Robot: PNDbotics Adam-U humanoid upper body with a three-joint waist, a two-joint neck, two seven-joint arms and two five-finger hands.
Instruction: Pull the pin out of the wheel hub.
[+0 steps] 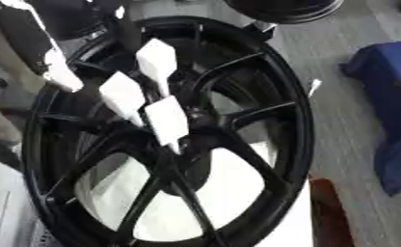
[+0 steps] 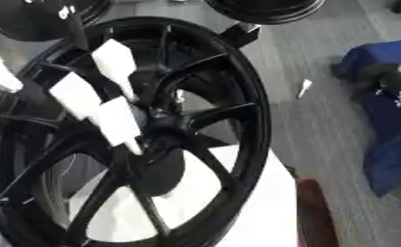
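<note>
A large black spoked wheel hub (image 1: pixel 284 120) leans on a white surface and fills most of both views. My left hand (image 1: pixel 145 94) comes in from the upper left, black with white pads on its fingers. Its fingers (image 1: pixel 166 120) are at the upper left, over the rim. The thumb (image 1: pixel 60 72) stands apart to the left by the rim. The fingers hold nothing that I can see, so the hand is open. I cannot make out the pin; three white block-headed pegs cover part of the centre. My right hand shows in no view.
The white surface (image 2: pixel 263 193) under the wheel ends at a red-brown edge (image 2: pixel 314 212). Another black wheel (image 1: pixel 280 9) lies at the top, and a third (image 2: pixel 35 19) at the top left. A blue cloth heap (image 2: pixel 381 125) with a dark object (image 2: pixel 396 84) lies on the grey floor at the right.
</note>
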